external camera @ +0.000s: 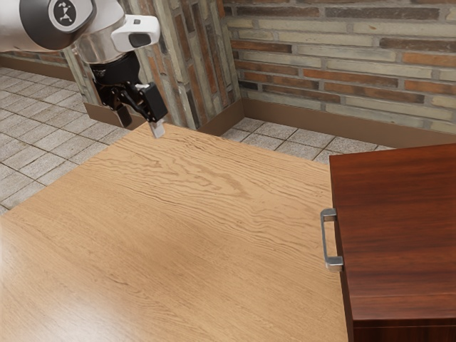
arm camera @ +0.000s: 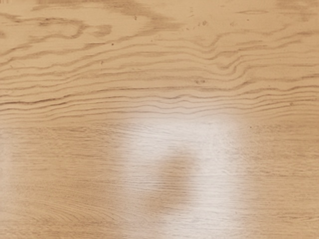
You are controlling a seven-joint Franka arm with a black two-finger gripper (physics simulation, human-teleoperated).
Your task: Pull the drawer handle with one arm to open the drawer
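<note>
Above the desk's far edge, toward the exterior view's left, the black pincer point(external camera: 141, 121) hangs from the white arm point(external camera: 71, 21). Its two fingers stand apart with nothing between them, so it is open and empty. The pale wooden desk point(external camera: 178, 235) stretches bare between it and the drawer point(external camera: 399, 228), a dark reddish wood box at the desk's edge on the exterior view's right. The silver drawer handle point(external camera: 328, 240), an upright bar, sits on the face turned toward the arm, well apart from the pincer. No gap shows around that face, so the drawer looks shut. The wrist view looks straight down on desk grain point(arm camera: 159, 59) with a soft sheen. By my reading nothing of the task is done: the reach, the grasp and the pull all remain.
</note>
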